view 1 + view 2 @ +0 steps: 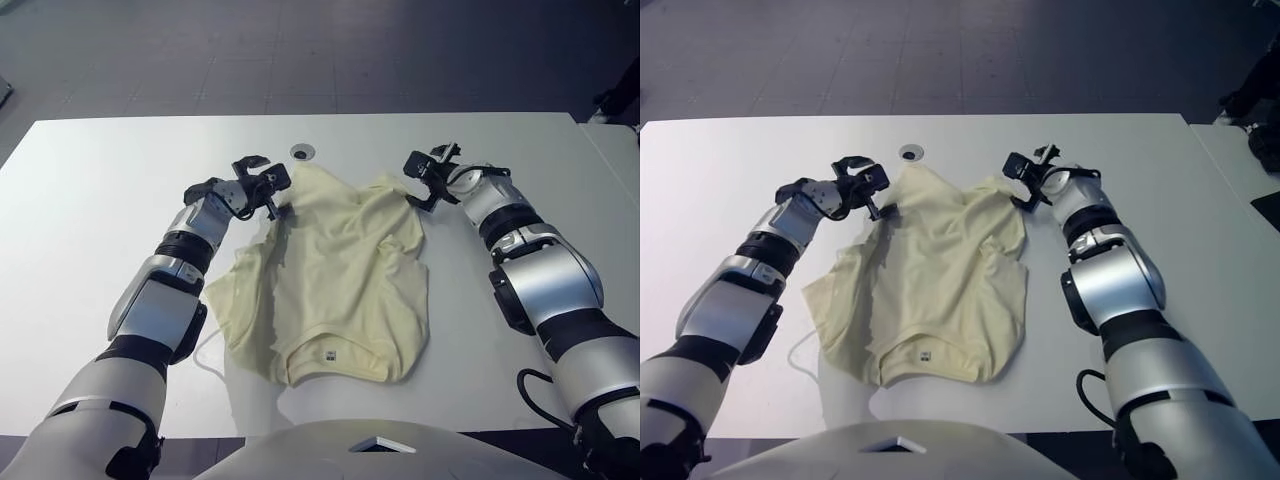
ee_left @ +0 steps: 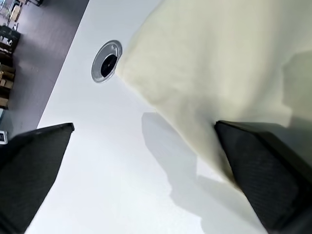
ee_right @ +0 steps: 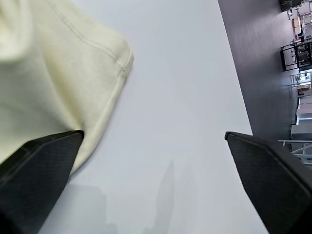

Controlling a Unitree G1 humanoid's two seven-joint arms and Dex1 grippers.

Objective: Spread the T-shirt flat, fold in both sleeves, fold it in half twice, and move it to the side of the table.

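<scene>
White tabletop is filling most of the left eye view, with dark grey floor tiles running across the top of the frame behind it. A pale yellow T-shirt is lying rumpled at the centre of the frame. Its neck opening is facing the lower edge and its hem is reaching toward the upper middle. The cloth is bunching into folds along its left side, where one sleeve is spreading toward the lower left. A small round grommet is sitting in the table just above the hem, close to the cloth but apart from it.

The left gripper is hanging at the shirt's upper left corner, left of centre in the frame. In the left wrist view its fingers are standing spread wide. One is crossing the cloth edge and the other is over bare table; whether either is touching the fabric I cannot tell.

The right gripper is sitting at the shirt's upper right corner, right of centre in the frame. Its fingers are also standing wide apart in the right wrist view. One is overlapping the cloth's side edge and the other is over bare table, with nothing pinched between them
</scene>
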